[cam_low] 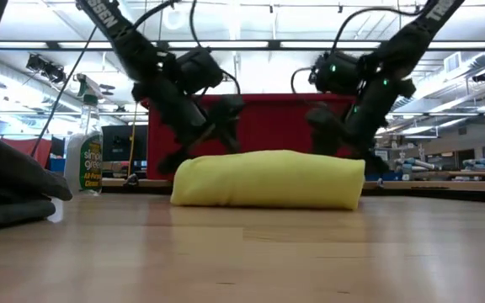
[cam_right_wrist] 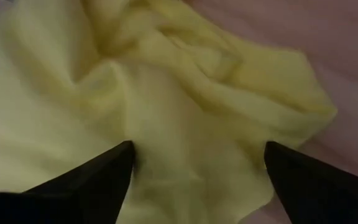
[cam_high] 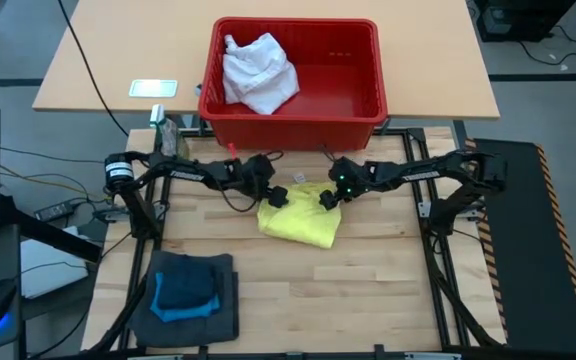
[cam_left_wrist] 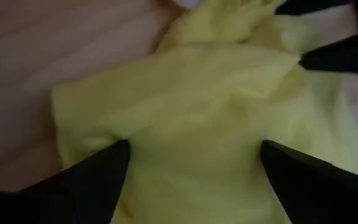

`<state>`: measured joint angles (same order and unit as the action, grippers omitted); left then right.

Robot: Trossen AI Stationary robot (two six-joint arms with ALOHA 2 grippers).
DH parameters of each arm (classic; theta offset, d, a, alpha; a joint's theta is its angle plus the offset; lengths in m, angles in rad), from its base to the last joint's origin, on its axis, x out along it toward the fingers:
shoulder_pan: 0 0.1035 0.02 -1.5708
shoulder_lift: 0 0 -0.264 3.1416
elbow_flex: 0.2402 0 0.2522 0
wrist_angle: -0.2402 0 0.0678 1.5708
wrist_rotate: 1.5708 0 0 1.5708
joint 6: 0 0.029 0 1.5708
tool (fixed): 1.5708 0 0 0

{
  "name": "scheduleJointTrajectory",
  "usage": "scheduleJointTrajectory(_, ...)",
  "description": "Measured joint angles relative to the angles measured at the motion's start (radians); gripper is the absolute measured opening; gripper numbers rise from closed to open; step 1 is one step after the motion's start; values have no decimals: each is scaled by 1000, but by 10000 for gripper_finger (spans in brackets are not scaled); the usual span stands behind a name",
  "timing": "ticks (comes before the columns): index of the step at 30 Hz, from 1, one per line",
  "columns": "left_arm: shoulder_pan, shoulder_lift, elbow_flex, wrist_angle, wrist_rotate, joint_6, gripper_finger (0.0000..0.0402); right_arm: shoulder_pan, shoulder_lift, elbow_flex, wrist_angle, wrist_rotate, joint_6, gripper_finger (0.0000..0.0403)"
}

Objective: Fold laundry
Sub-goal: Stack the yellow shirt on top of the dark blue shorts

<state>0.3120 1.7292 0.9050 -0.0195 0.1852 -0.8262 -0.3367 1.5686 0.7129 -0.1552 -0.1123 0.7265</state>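
Yellow garment [cam_high: 301,222] under both open claws.

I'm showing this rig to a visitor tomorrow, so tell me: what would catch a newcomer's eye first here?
Probably the yellow garment, folded at the middle of the wooden table, with the left gripper and right gripper both open at its far edge. Next, the red basket behind it, holding a crumpled white garment. Last, a stack of dark grey, blue and navy garments at the table's near left corner.
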Motion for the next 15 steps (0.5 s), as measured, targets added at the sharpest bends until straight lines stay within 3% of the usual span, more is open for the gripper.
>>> scheduleJointTrajectory(4, -9, 16, -46, 30, -13, -15, 360, 27, 84, 0, 107, -46, 9, 360)
scheduleJointTrajectory(8, -51, 51, -64, 67, -22, 39, 312, 86, 161, 0, 269, -130, 31, 329)
scheduleJointTrajectory(11, -102, 92, -66, 149, 31, 124, 245, 121, 207, -1, 357, -175, 104, 273)
scheduleJointTrajectory(15, -150, 161, -67, 277, 105, 137, 132, 156, 250, -3, 426, -226, 179, 163)
